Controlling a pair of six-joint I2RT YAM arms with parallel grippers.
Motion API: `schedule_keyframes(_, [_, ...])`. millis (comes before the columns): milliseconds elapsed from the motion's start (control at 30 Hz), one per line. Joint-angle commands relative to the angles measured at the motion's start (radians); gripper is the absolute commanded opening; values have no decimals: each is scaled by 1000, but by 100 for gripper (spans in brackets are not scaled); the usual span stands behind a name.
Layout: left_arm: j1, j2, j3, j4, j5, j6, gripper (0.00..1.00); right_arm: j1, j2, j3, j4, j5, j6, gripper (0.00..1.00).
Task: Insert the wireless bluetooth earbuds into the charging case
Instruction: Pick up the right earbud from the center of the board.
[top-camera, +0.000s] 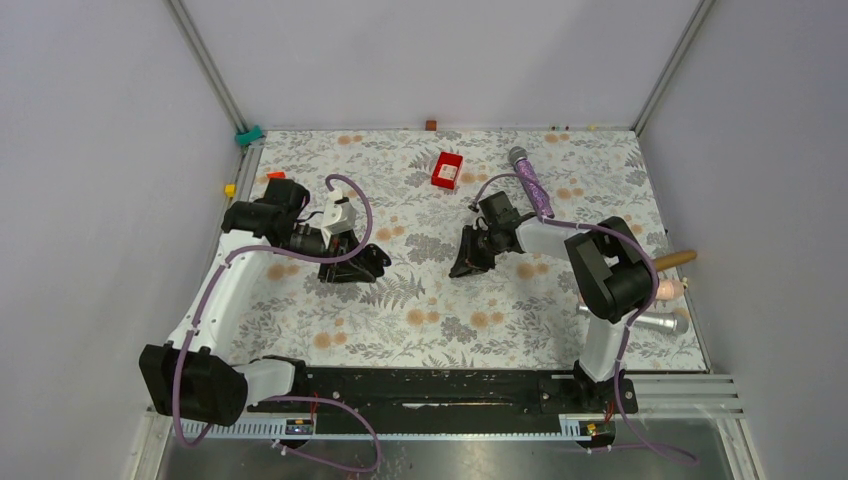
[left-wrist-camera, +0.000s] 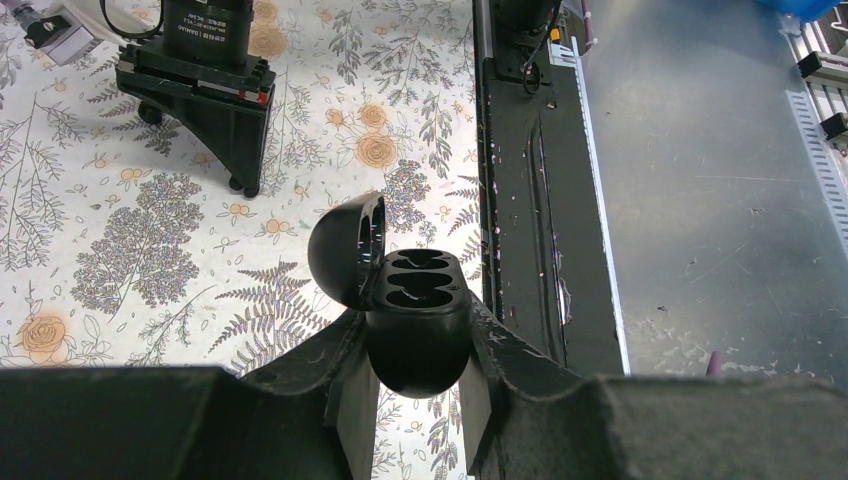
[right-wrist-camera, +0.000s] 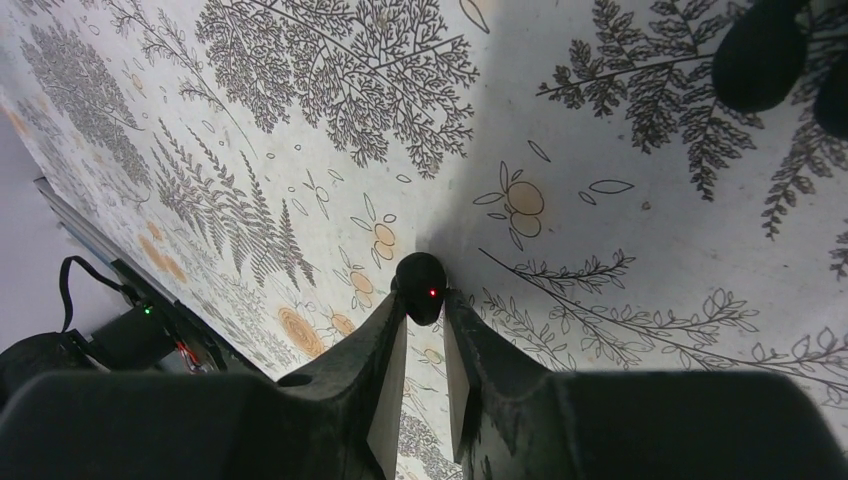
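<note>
Sensibly, left gripper pinches the open charging case steady as a target; at its three o'clock, right gripper pinches an earbud.

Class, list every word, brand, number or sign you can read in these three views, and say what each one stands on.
Nothing here can be quoted as it reads.
Black motor housing, top of the left wrist view: white print, too small and blurred to read.
Red box: pale label, too small to read.
Charging case and earbud: no print shows, and the earbud bears only a red light.
</note>
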Motion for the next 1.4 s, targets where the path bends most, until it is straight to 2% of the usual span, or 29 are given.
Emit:
schedule_keyframes(0, [-2,-24,3,2,18,33,0,6,46,-4,-23,56,-22,25])
schedule_keyframes(333, [-3,-23,-1,3,26,36,0,6,-80,-5,11,36,-62,25])
schedule_keyframes(567, [-4,6,-2,0,49,42,0,5,-260,12,-3,58,-245,24])
schedule_keyframes(667, [-3,14,-1,1,55,39,0,4,-313,-5,4,73,-263,25])
schedule_keyframes(767, [-4,6,-2,0,57,40,0,2,-286,-12,-18,85,-239,26])
schedule_keyframes(933, [-4,-3,-3,0,56,40,0,-30,-166,-5,-87,106,-197,22])
schedule_keyframes(1100, [-4,4,-3,1,56,46,0,-50,-109,-49,-24,50,-146,22])
schedule_keyframes(1367, [-4,9,-1,1,52,46,0,-50,-37,-48,-15,17,-94,26])
